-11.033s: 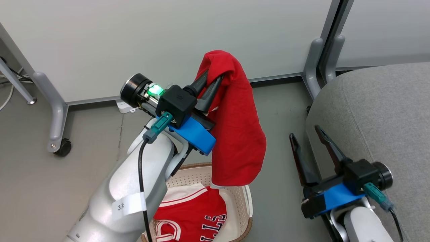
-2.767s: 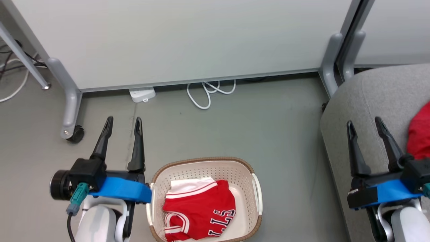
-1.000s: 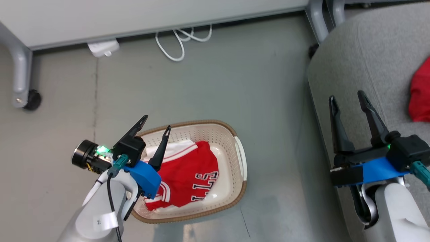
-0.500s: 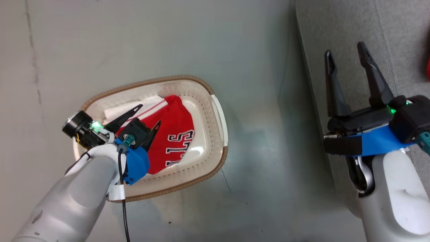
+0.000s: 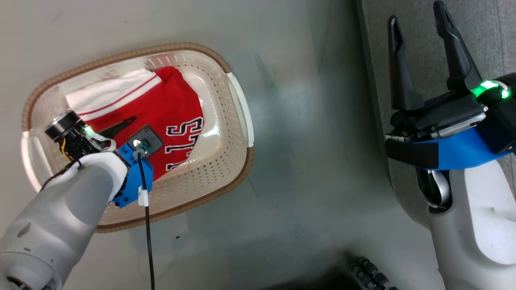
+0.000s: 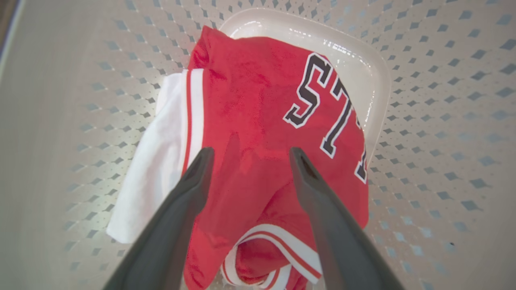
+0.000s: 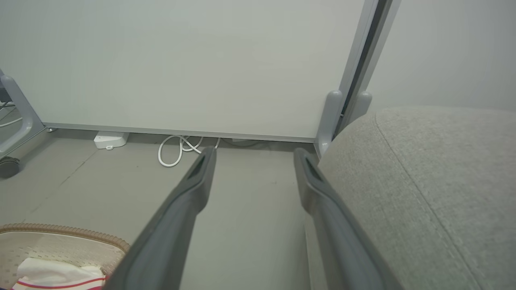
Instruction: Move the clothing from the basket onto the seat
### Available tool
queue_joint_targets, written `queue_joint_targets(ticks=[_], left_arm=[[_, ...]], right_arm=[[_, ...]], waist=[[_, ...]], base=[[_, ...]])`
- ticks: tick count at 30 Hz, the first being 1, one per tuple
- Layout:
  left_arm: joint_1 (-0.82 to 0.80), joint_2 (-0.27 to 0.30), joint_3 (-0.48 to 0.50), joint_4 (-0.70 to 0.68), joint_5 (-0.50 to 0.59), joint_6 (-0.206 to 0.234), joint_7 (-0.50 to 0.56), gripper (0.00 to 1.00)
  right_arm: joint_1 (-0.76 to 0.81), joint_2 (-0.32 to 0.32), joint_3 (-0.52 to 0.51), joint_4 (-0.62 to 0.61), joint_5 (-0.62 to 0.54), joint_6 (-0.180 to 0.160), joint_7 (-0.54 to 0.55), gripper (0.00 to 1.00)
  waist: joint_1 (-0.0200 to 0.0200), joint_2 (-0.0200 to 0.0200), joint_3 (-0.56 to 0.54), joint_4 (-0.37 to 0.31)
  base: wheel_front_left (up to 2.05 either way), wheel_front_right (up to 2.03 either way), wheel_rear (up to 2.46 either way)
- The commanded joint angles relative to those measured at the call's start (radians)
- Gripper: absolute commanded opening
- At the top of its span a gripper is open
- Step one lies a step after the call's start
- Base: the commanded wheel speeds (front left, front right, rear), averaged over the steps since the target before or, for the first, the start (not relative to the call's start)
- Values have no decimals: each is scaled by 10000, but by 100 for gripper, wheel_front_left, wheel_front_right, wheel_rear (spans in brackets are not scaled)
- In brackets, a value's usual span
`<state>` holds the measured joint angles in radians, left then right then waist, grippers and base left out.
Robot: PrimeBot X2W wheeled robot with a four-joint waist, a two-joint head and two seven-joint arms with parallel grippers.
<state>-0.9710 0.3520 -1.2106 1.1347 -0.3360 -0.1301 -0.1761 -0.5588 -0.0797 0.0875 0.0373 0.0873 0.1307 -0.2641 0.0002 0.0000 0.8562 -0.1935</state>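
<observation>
The jersey [image 6: 258,133] is red, with white stripe trim, a white part along one side and black block letters edged in white. It lies crumpled in the bottom of the basket [image 5: 121,52], a cream perforated tub with a brown braided rim that stands on the grey floor [image 5: 306,161]. Part of the basket's glossy bottom is bare beside the lettered side. A looped, striped edge of the jersey is bunched up at the end nearest the left wrist.

The left end effector [image 6: 250,152] is down inside the basket with its two dark fingers spread wide and red cloth showing between them. It has hold of nothing. Whether the tips touch the cloth cannot be told. The right end effector [image 5: 416,12] is also wide open and empty, hanging by the edge of the grey seat [image 7: 435,173], well apart from the basket.

In the earliest picture the left end effector holds a plain red garment up above the basket; in later ones that garment lies on the seat and the left arm is back beside the basket. Since a second ago the left end effector has gone further down over the jersey, so the head view now shows little of its fingers. The head camera has tipped further down, so the basket sits higher and larger in its view. The jersey keeps the same heap, and the right end effector has stayed open by the seat.
</observation>
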Motion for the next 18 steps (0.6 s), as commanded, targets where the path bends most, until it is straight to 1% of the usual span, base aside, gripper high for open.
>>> queue_joint_targets(ticks=[1,8,18], left_arm=[[-270,89,-158,101,-90,-8,193,100],[-840,385,-599,228,-422,-6,1007,100],[-1343,789,-712,297,-563,-6,1737,100]], right_arm=[[-238,49,8,-131,-70,1,-5,100],[-471,109,111,-484,-105,1,-5,100],[-597,214,46,-764,-173,1,-5,100]], waist=[[-2,0,474,-225],[-2,0,1320,-464],[-2,0,2154,-683]], base=[[0,0,0],[0,0,0],[0,0,0]])
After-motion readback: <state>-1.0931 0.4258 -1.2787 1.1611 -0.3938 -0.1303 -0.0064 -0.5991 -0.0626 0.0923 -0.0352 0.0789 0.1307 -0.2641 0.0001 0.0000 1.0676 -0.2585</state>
